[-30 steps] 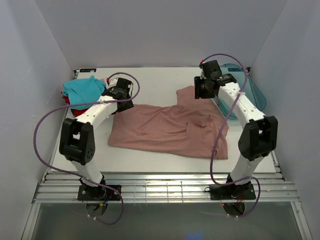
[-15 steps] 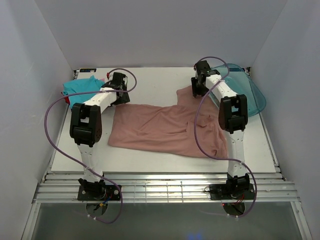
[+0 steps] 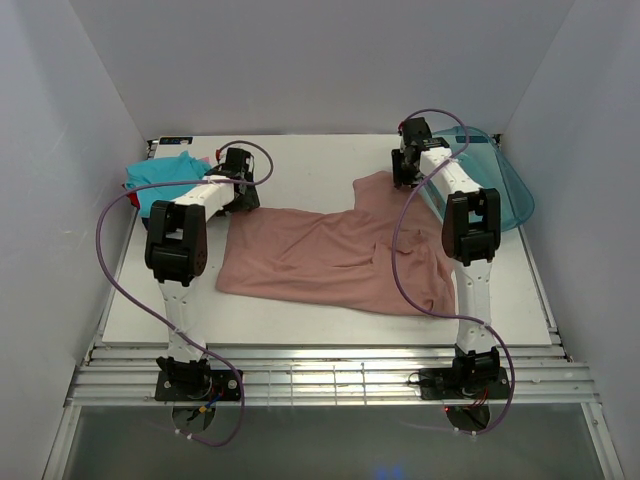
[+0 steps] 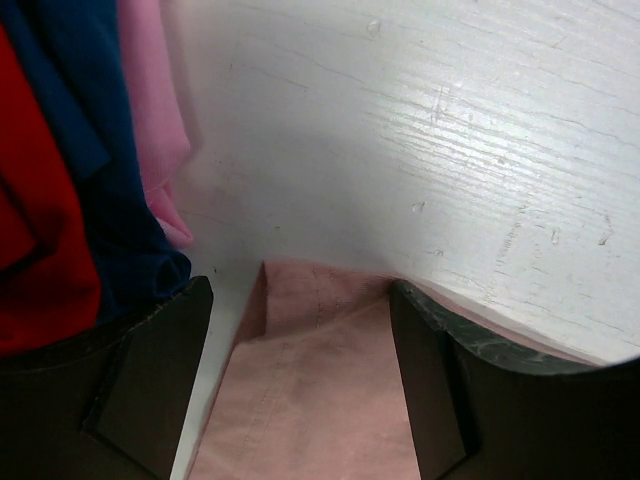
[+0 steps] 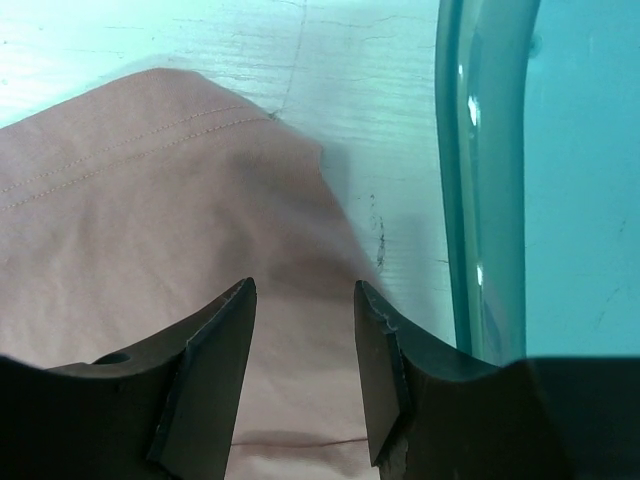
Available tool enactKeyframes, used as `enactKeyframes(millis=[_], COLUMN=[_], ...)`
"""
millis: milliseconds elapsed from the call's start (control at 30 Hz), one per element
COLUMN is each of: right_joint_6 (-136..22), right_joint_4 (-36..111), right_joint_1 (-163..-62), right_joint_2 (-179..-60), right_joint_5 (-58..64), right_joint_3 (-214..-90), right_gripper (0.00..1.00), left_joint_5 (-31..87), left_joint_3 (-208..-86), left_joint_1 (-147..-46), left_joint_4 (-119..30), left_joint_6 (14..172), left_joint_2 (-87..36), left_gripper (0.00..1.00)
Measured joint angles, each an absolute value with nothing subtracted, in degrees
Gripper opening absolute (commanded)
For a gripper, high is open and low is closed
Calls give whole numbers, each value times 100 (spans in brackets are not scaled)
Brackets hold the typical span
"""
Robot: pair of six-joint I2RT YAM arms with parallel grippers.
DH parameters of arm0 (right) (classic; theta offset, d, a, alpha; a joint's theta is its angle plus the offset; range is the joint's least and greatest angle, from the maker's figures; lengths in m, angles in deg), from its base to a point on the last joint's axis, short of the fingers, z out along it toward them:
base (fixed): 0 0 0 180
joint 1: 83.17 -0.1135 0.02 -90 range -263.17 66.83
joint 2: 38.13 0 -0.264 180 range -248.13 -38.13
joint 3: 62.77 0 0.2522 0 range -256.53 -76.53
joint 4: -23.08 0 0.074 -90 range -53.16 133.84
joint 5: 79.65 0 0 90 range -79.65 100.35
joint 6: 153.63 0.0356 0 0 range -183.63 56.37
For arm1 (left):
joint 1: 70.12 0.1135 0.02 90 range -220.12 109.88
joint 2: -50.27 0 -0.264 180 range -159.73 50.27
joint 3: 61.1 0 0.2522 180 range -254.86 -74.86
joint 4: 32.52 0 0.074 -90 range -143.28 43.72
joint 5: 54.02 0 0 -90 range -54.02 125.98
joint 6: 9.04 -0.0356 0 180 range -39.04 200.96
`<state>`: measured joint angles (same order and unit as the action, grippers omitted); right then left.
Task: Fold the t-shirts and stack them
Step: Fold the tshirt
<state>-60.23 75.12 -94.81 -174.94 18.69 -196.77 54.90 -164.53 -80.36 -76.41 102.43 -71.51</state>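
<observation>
Top external view: the dusty-pink t-shirt (image 3: 340, 258) lies spread and rumpled across the middle of the table (image 3: 300, 160), not yet folded. A pile of folded shirts (image 3: 165, 182), teal on top, sits at the far left corner. A blue-green tray (image 3: 508, 190) stands at the far right. Each arm reaches to a far corner of the pink shirt. By my reading the pile is done, the pink shirt's folding is only about to start, and stacking it comes last.

Left wrist view: the left hand (image 4: 300, 390) is open, its fingers spread either side of the shirt's hemmed corner, which lies flat on the table. Just to the left are the red shirt (image 4: 40, 250) and dark-blue shirt (image 4: 110, 170) of the pile, layers the overhead camera mostly hides under the teal.

Right wrist view: the right hand (image 5: 300, 370) is likewise open, poised over the opposite corner, with the tray's rim just beside the cloth. Whether either hand touches the fabric I cannot tell.
</observation>
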Motion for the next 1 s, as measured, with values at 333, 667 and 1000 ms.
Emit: enactKeyframes(millis=[333, 667, 1000], right_joint_6=[-6040, -5964, -5802], right_joint_4=[7392, 7224, 7204], right_joint_1=[-9405, -9250, -9243], right_joint_2=[-17641, -17737, -18168], right_joint_5=[2227, 2170, 1532], right_joint_3=[-19927, -20187, -20344], right_gripper=[51, 52, 53], left_joint_5=[5468, 5416, 5418], left_joint_3=[-16460, -16512, -16512], left_joint_1=[-8036, -8036, -8036], left_joint_4=[-7634, -7593, -7595], left_joint_6=[10243, 10245, 10243], left_joint_2=[-7160, -7217, -7217], left_gripper=[76, 60, 59])
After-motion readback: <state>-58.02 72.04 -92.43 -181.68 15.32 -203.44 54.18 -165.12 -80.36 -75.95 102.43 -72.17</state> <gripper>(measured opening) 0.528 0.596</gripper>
